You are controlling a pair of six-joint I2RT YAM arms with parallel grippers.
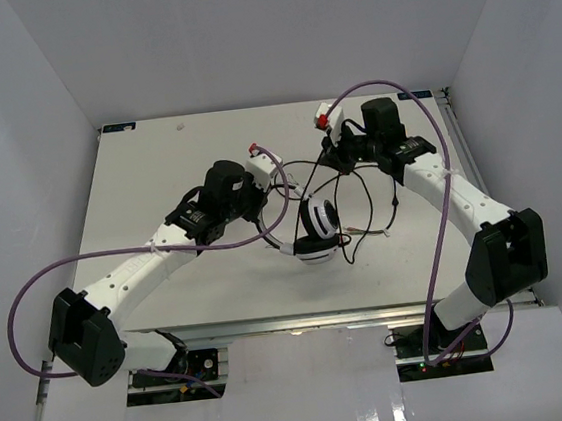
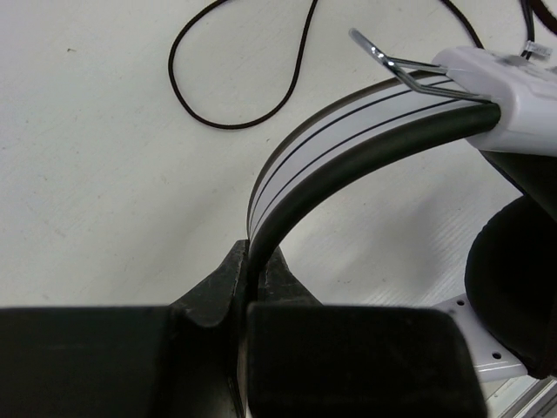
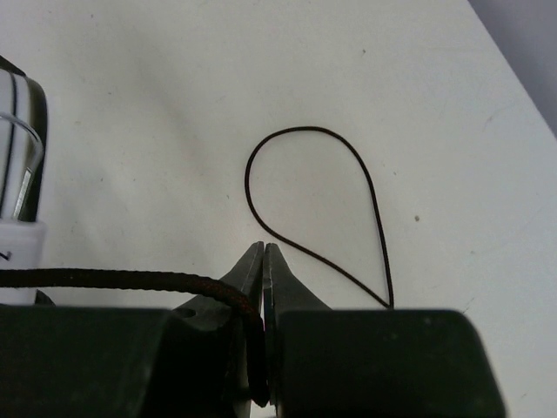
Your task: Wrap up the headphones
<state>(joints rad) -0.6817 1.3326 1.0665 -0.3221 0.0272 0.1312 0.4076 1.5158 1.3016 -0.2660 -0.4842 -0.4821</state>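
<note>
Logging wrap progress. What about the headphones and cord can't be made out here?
Right wrist: where the cord loop leads, hidden behind the right gripper body.
Left wrist: ear cup cut off by the right edge.
Top view: any cord turns around the headphones, too thin to count.

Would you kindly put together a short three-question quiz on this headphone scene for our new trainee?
1. True or false: the left gripper is closed on the headband of the headphones.
2. What does the right gripper pinch? A) the headband B) the thin dark cord C) nothing
3. Fill in: in the right wrist view, the slack cord beyond the fingers lies on the table in a single ____.

Key: 1 true; 2 B; 3 loop.
</note>
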